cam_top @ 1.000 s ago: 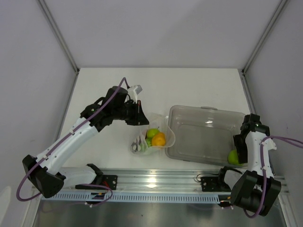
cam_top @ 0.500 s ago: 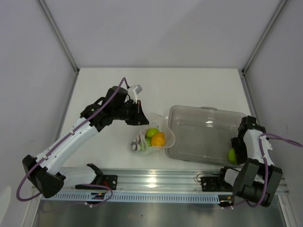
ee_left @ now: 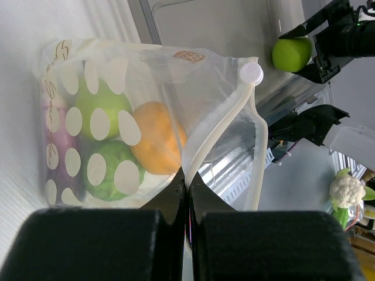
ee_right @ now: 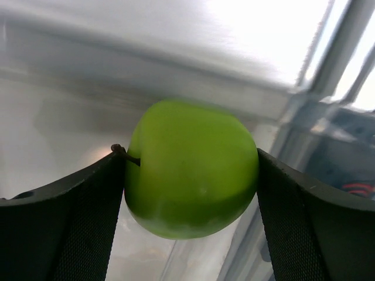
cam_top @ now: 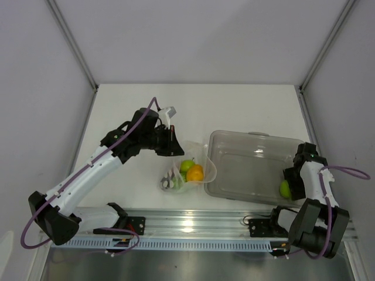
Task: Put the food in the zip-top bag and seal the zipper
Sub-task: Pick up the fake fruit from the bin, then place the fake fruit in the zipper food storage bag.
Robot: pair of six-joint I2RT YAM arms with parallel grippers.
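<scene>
Left gripper (ee_left: 186, 196) pinched shut on the mouth edge of the zip-top bag (ee_left: 146, 70); orange (ee_left: 155, 137) and pear (ee_left: 99, 105) lie inside, just beyond its fingertips. Right gripper (ee_right: 190, 157) clamps green apple (ee_right: 193, 181) between both pads, at the end of the clear tub (cam_top: 246, 164).

Eggplant (ee_left: 49, 155): mostly hidden behind the bag's (ee_left: 205, 88) pale dots; purple sliver only.
Green apple (cam_top: 284, 189): partly covered by right arm (cam_top: 313, 175), top view.
Tub (ee_right: 70, 88): blurred, right wrist view.
Left gripper (ee_left: 187, 186): body cut off at bottom edge.
</scene>
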